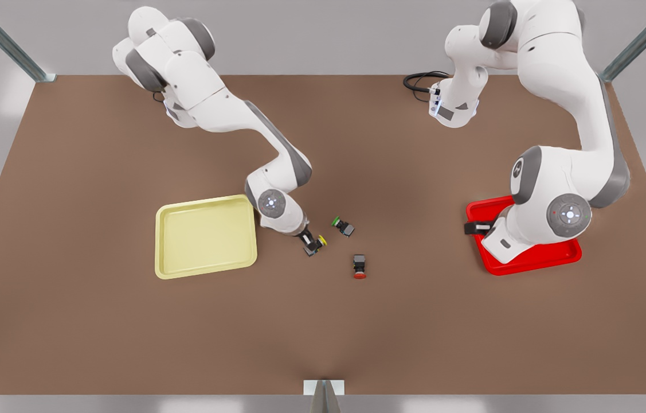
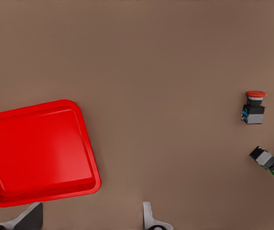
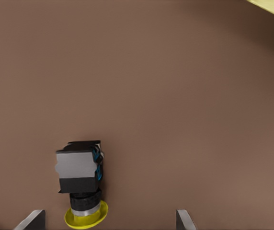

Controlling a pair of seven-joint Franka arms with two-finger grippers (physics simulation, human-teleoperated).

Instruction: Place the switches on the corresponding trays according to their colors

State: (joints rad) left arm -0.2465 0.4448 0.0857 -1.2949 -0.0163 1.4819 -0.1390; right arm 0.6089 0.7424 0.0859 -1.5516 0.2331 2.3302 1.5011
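Both trays hold nothing and all 3 tiny push-button switches lie on the brown table (image 1: 99, 321), so none is sorted yet: the yellow-capped switch (image 3: 82, 184) is just beside the shallow pale yellow plastic tray (image 1: 206, 236), the green-capped switch (image 1: 344, 226) is near it, and the red-capped switch (image 1: 359, 267) lies apart. The right gripper (image 3: 109, 218) is low over the yellow-capped switch with fingers spread and not grasping, while the left gripper (image 2: 86, 215) waits released above the bright red plastic tray (image 2: 36, 151). I can read no brand, label or writing.
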